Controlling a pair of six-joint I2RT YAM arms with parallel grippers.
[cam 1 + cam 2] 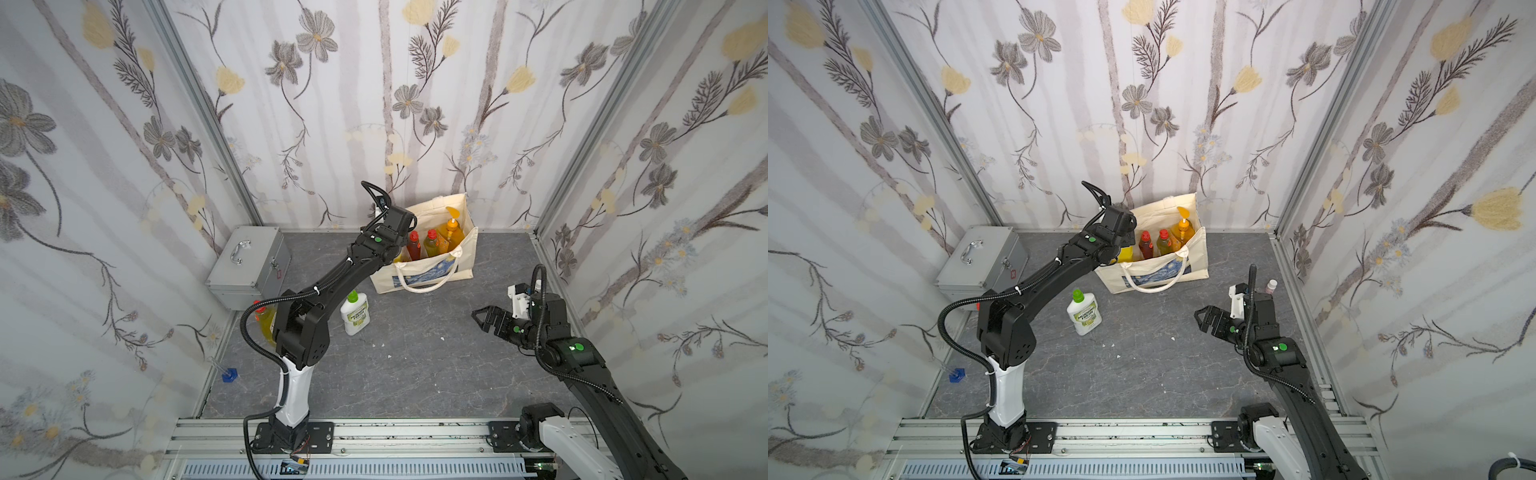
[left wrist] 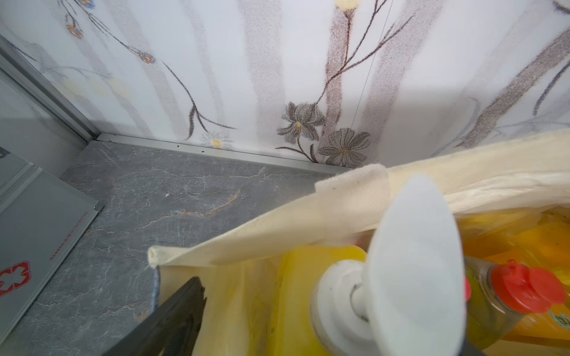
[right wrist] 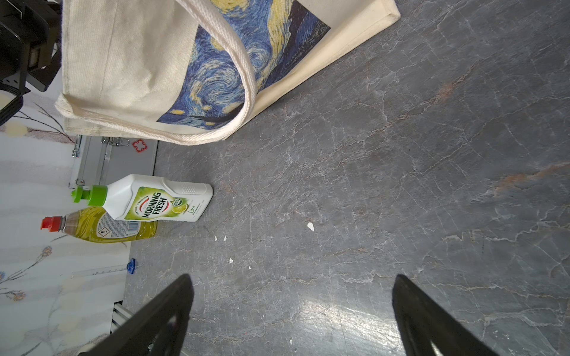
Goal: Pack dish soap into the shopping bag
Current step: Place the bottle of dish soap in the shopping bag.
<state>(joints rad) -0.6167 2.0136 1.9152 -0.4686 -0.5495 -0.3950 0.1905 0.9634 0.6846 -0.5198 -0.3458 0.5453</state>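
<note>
Right under your left wrist camera sits the white pump [image 2: 416, 262] of the yellow bottle [image 2: 308, 277], standing inside the shopping bag [image 1: 465, 262] at 12 o'clock on the bench [image 1: 415, 374]. Your left end effector [image 2: 297, 282] is spread wide around it. The one finger [image 2: 185, 305] you can see stands clear of the bottle, so nothing is gripped.

Beside it in the bag stand the dark red bottle [image 1: 413, 245], a yellow-green bottle [image 1: 431, 243] and the orange bottle [image 1: 453, 232]. Not yet packed are the white bottle [image 1: 355, 318] with its green cap, just toward 9 o'clock from centre, and a second yellow-green bottle [image 3: 114, 228] at 9 o'clock. Both are upright.

Your right end effector [image 3: 293, 280] hangs wide open and empty at 3 o'clock.

Expect full bottles that are weighty and rigid, with slick plastic. Pinch the white one across its narrow sides near the dimpled patch, not by the cap.
</note>
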